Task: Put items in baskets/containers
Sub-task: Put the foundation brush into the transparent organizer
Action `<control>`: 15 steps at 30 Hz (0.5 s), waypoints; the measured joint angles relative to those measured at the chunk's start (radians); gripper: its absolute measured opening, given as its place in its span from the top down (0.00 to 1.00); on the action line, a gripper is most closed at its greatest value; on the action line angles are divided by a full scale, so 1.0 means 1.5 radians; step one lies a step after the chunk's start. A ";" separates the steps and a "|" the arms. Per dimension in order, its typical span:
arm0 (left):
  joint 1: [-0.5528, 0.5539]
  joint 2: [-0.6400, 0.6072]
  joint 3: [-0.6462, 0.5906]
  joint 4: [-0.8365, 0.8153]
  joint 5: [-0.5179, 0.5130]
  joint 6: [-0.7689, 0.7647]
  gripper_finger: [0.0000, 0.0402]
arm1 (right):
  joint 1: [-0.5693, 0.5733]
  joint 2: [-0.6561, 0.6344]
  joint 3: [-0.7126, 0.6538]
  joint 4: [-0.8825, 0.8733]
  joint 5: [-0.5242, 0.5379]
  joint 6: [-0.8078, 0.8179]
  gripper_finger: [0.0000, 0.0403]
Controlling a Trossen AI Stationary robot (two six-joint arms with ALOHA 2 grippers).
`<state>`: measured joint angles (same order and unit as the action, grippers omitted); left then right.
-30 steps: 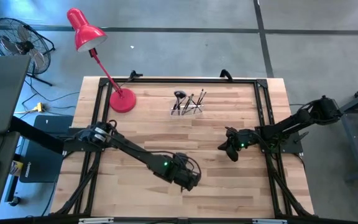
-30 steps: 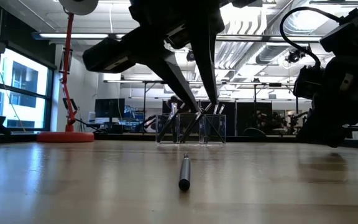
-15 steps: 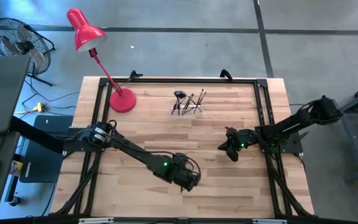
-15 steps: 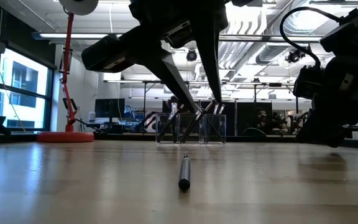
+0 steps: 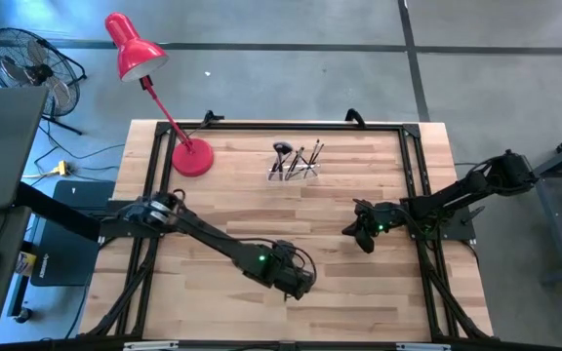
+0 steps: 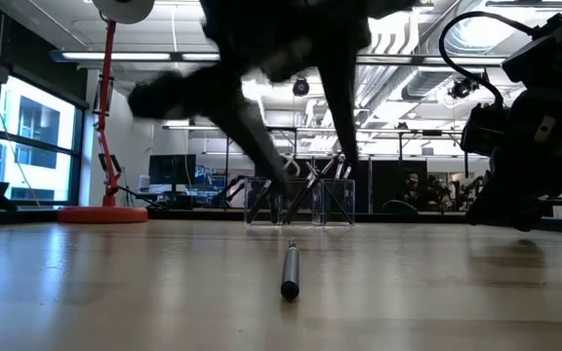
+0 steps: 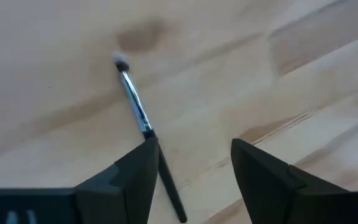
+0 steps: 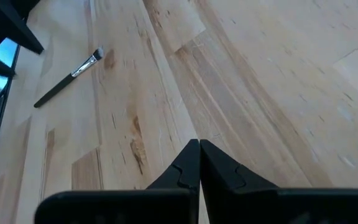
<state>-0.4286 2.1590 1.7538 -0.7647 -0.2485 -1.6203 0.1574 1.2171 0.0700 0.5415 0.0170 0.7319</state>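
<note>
One thin brush with a silvery ferrule lies flat on the wood; in the low view it points toward the camera. My left gripper hangs open above the brush's handle and touches nothing. It is near the table's front middle. The clear holder stands at the far middle with several brushes upright in it. My right gripper is shut and empty, over the right half of the table. The right wrist view shows a brush lying on the wood.
A red desk lamp stands on its round base at the far left, its stem leaning off the table. Black frame rails run along the table's edges. Bare wood lies between the two grippers and the holder.
My left gripper has opened its fingers wider while staying over the lying brush; in the low view it is blurred by the motion. The brush has stayed where it was.
</note>
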 joint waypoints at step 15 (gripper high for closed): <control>0.011 0.073 0.002 0.010 0.161 0.001 0.62 | 0.000 0.000 0.000 -0.003 0.000 0.000 1.00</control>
<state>-0.4122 2.2690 1.7561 -0.7504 -0.0071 -1.6190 0.1574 1.2171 0.0704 0.5367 0.0169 0.7319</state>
